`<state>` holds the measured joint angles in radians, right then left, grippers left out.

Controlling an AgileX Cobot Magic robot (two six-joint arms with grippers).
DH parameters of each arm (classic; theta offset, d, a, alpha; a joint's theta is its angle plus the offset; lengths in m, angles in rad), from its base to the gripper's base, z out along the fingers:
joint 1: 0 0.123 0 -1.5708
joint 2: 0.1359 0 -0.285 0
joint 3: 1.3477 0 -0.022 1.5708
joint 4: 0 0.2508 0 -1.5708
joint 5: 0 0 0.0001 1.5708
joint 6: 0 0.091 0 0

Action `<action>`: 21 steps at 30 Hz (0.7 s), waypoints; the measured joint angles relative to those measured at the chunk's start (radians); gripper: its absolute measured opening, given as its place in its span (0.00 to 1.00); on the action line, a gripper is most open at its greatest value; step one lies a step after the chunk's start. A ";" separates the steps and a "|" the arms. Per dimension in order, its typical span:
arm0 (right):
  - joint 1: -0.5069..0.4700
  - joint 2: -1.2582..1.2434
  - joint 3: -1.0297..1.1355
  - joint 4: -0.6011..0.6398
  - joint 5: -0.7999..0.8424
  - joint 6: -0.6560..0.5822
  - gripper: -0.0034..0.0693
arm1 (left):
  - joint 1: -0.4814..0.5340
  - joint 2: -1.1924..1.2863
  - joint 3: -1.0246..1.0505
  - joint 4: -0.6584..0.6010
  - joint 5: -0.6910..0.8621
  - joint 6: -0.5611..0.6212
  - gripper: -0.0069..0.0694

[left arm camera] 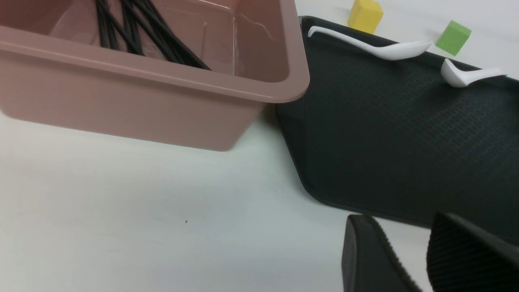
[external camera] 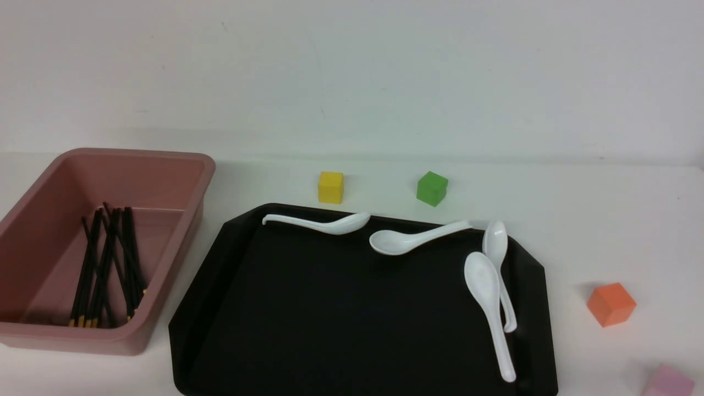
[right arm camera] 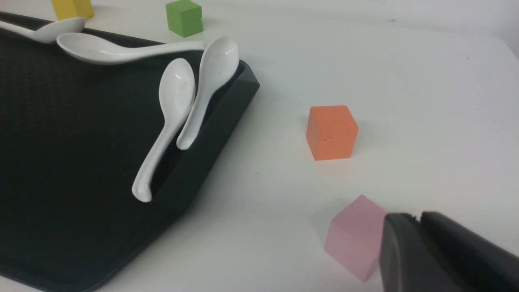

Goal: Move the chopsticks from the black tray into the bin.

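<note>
The chopsticks (external camera: 107,264) lie bundled inside the pink bin (external camera: 165,181) at the left, yellow tips toward the near wall. In the left wrist view the chopsticks (left arm camera: 142,28) show over the bin's (left arm camera: 121,101) rim. The black tray (external camera: 330,308) beside the bin holds only several white spoons (external camera: 487,286) along its far and right sides. Neither gripper shows in the front view. My left gripper (left arm camera: 401,221) hangs open and empty above the table by the tray's (left arm camera: 405,134) near-left corner. My right gripper (right arm camera: 417,219) is shut on nothing, right of the tray (right arm camera: 61,142).
A yellow cube (external camera: 330,187) and a green cube (external camera: 432,188) stand behind the tray. An orange cube (external camera: 610,303) sits right of it. A pink cube (right arm camera: 352,239) stands on the table close beside my right gripper's fingers.
</note>
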<state>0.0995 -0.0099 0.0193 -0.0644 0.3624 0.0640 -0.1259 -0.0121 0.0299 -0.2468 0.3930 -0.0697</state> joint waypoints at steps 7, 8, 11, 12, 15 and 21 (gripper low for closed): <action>0.000 0.000 0.000 0.000 0.000 0.000 0.16 | 0.000 0.000 0.000 0.000 0.000 0.000 0.40; 0.000 0.000 0.000 0.000 0.000 0.000 0.16 | 0.000 0.000 0.000 0.000 0.000 0.000 0.40; 0.000 0.000 0.000 0.000 0.000 0.000 0.17 | 0.000 0.000 0.000 0.000 0.000 0.000 0.40; 0.000 0.000 -0.001 0.000 0.000 0.000 0.17 | 0.000 0.000 0.000 0.000 0.000 0.000 0.40; 0.000 0.000 -0.001 0.000 0.000 -0.001 0.17 | 0.000 0.000 0.000 0.000 0.000 0.000 0.40; 0.000 0.000 -0.001 -0.002 0.001 -0.001 0.18 | 0.000 0.000 0.000 0.000 0.000 0.000 0.40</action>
<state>0.0995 -0.0099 0.0185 -0.0660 0.3632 0.0631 -0.1259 -0.0121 0.0299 -0.2468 0.3930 -0.0697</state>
